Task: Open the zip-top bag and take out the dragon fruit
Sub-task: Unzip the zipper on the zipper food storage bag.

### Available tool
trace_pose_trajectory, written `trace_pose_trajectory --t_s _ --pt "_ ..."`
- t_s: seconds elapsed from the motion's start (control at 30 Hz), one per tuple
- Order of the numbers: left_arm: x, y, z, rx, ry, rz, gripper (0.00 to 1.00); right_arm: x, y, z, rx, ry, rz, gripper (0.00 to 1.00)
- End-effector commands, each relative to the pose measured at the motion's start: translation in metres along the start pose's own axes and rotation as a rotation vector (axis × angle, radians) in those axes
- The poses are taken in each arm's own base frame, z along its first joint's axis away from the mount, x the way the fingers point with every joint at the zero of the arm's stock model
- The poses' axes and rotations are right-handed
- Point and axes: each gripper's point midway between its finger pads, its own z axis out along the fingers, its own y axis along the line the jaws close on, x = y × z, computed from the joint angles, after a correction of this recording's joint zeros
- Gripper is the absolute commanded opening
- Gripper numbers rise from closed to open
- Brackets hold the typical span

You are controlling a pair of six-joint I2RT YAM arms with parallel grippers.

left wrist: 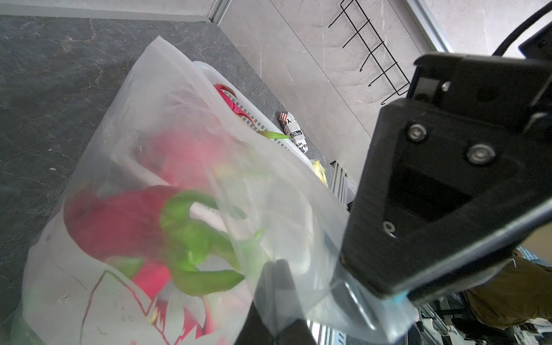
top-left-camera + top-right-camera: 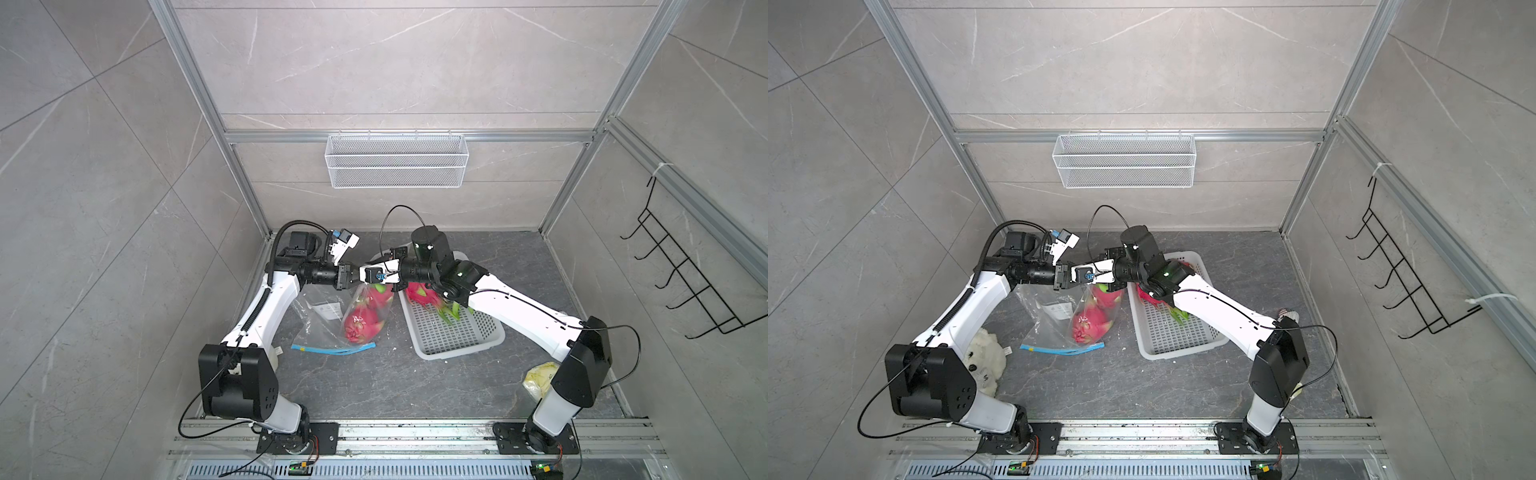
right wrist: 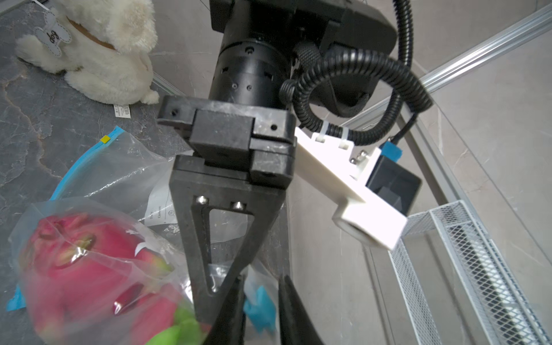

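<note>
Dark stone tabletop point(image 2: 374, 386) carries zip-top bag point(image 2: 328, 320), white basket point(image 2: 453, 336), plush dog point(image 2: 984, 357).

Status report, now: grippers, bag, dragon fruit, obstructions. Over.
Left gripper shut on zip-top bag edge. Right gripper at same edge, grip unconfirmed. Two dragon fruit in bag, more in basket. Nothing blocking.

basket point(image 2: 449, 332) maybe touching bag point(image 2: 324, 316); front floor point(image 2: 374, 386) open

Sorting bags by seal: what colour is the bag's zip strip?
Blue zip strip, clearest in a top view.
</note>
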Motion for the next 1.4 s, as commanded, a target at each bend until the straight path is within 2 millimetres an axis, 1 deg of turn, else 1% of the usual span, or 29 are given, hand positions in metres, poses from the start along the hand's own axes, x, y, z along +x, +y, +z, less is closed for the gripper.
trace_pose_trajectory --t_s 0.0,0.03,0.23,0.27,0.33,0.37,0.43,0.47,0.5,0.7,0.73,0.8,0.87,0.9,0.97,1.03,1.17,1.27,1.37 --pt "-0.011 -0.028 -0.006 0.071 -0.025 0.075 0.00 0.004 -0.003 0.007 0.028 0.019 -0.022 0.17" --pt "-0.012 -0.029 -0.006 0.070 -0.025 0.077 0.00 0.004 -0.003 0.007 0.027 0.021 -0.021 0.15" --pt "-0.013 -0.027 -0.006 0.047 -0.023 0.078 0.00 0.007 -0.003 0.007 0.006 0.048 0.010 0.09" --pt "-0.014 -0.025 -0.007 0.024 -0.022 0.084 0.06 0.007 -0.002 0.006 -0.009 0.052 0.027 0.08" --pt "-0.019 -0.014 -0.011 -0.075 -0.027 0.082 0.41 0.003 -0.006 0.007 -0.025 0.055 0.097 0.08" --pt "-0.022 -0.011 -0.014 -0.124 -0.035 0.090 0.48 0.001 -0.009 0.006 -0.039 0.060 0.143 0.08" --pt "-0.029 -0.006 -0.022 -0.223 -0.068 0.111 0.69 -0.003 -0.018 0.007 -0.059 0.077 0.230 0.08" --pt "-0.033 -0.005 -0.026 -0.265 -0.090 0.129 0.86 -0.006 -0.023 0.007 -0.067 0.088 0.283 0.08" --pt "-0.037 -0.003 -0.032 -0.322 -0.114 0.149 0.99 -0.009 -0.030 0.007 -0.074 0.102 0.338 0.08" --pt "-0.053 -0.011 -0.071 -0.568 -0.285 0.293 1.00 -0.018 -0.063 0.005 -0.050 0.177 0.578 0.05" --pt "-0.054 -0.014 -0.076 -0.596 -0.316 0.320 1.00 -0.024 -0.070 0.001 -0.034 0.167 0.596 0.05" --pt "-0.057 -0.018 -0.089 -0.659 -0.390 0.369 1.00 -0.030 -0.077 -0.003 -0.017 0.152 0.643 0.06" --pt "-0.058 -0.026 -0.094 -0.673 -0.432 0.421 1.00 -0.040 -0.079 -0.007 -0.021 0.124 0.663 0.07" --pt "-0.057 -0.029 -0.093 -0.662 -0.431 0.443 1.00 -0.044 -0.078 -0.009 -0.029 0.116 0.666 0.07" --pt "-0.057 -0.037 -0.088 -0.615 -0.409 0.473 0.99 -0.048 -0.069 -0.009 -0.067 0.112 0.675 0.07" --pt "-0.057 -0.040 -0.080 -0.554 -0.371 0.480 0.98 -0.046 -0.061 -0.006 -0.098 0.118 0.685 0.07" --pt "-0.054 -0.040 -0.061 -0.426 -0.277 0.505 0.94 -0.039 -0.048 0.000 -0.141 0.141 0.694 0.07" --pt "-0.050 -0.043 -0.048 -0.311 -0.193 0.500 0.88 -0.036 -0.043 0.002 -0.155 0.149 0.694 0.07" --pt "-0.046 -0.042 -0.039 -0.226 -0.118 0.447 0.78 -0.038 -0.043 0.002 -0.161 0.145 0.686 0.07"
